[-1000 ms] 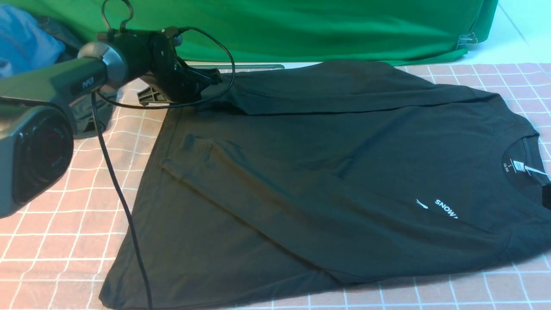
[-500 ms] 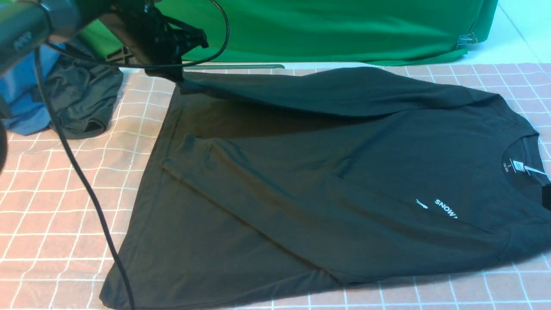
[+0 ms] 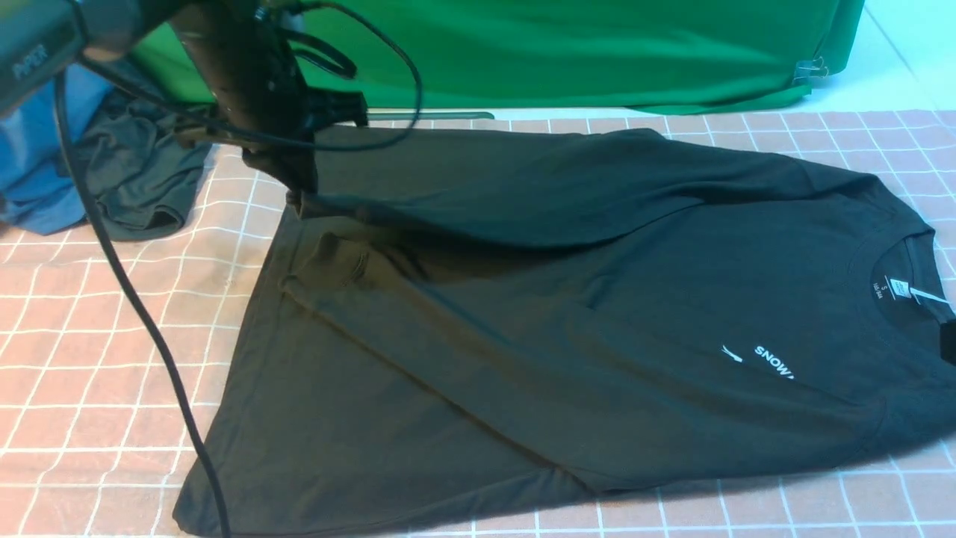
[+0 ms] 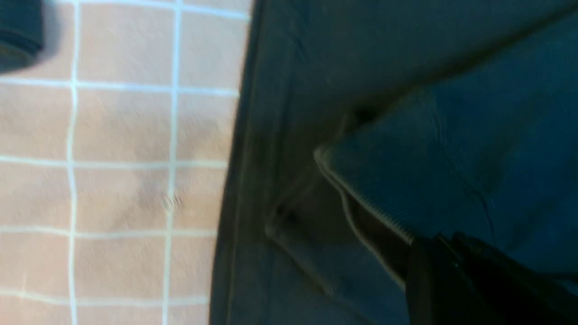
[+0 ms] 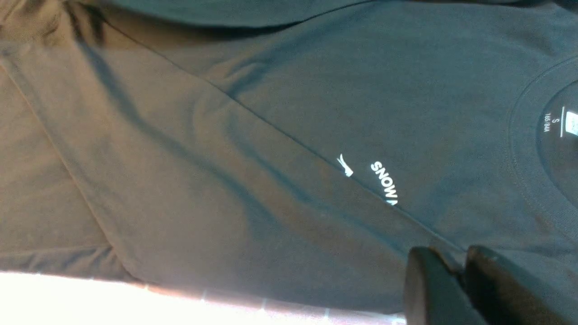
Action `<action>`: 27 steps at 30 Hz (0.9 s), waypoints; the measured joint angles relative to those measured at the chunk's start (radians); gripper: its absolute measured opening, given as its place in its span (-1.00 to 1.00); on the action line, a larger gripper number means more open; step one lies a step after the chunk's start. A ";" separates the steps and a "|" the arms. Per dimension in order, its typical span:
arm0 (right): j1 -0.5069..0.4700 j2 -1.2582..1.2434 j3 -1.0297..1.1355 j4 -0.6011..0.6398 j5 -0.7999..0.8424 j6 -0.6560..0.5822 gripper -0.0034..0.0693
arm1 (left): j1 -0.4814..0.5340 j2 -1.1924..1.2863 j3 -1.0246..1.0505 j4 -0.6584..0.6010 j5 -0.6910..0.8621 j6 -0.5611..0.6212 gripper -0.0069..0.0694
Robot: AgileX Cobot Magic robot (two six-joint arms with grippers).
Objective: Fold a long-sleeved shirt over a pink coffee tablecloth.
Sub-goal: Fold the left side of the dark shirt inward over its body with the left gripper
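Far sleeve cuff pinched above the shirt's hem end.
Your left gripper (image 3: 299, 187) has its jaws clenched on the far cuff of the long-sleeved shirt (image 3: 567, 321), which lies spread on the pink coffee tablecloth (image 3: 89, 373), collar to the right. The right gripper (image 5: 458, 280) is near the chest print, jaws nearly together; whether cloth is between them I cannot tell.

- Robot test bench, lab-type setup; nothing domestic about it.
- Plain green cloth (image 3: 597, 52) hung as a backdrop, pinned by a metal clip (image 3: 809, 71).
- Pink grid tablecloth (image 3: 89, 359) covers the work surface; black long-sleeved shirt (image 3: 523, 336) spread on it.
- Robot arm (image 3: 37, 48) with a loose cable (image 3: 143, 314) reaches over the bench.
- Blue garment (image 3: 30, 187) and dark grey garment (image 3: 142, 179) heaped at far left.
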 joint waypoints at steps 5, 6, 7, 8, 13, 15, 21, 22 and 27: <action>0.000 0.000 0.000 0.000 0.000 0.000 -0.51 | -0.043 -0.043 0.108 0.084 0.002 -0.063 -0.75; 0.000 0.000 0.000 0.000 0.000 0.000 -0.51 | -0.047 -0.051 0.131 0.088 0.002 -0.069 -0.75; 0.000 0.000 0.000 0.000 0.000 0.000 -0.51 | -0.048 -0.061 0.153 0.091 0.002 -0.075 -0.75; 0.000 0.000 0.000 0.000 0.000 0.000 -0.50 | -0.049 -0.068 0.170 0.095 0.002 -0.084 -0.75; 0.000 0.000 0.000 -0.001 0.000 -0.022 -0.48 | -0.049 -0.109 0.245 0.112 0.002 -0.107 -0.75; 0.000 0.000 0.000 -0.001 0.000 -0.027 -0.47 | -0.050 -0.125 0.278 0.113 0.001 -0.118 -0.75; 0.000 0.000 0.000 -0.001 0.000 -0.031 -0.46 | -0.050 -0.130 0.355 0.084 0.001 -0.135 -0.75; 0.000 0.000 0.000 -0.001 0.000 -0.031 -0.46 | -0.050 -0.130 0.373 0.083 0.001 -0.136 -0.75; 0.000 0.000 0.000 -0.001 0.000 -0.033 -0.45 | -0.050 -0.130 0.436 0.076 -0.015 -0.144 -0.75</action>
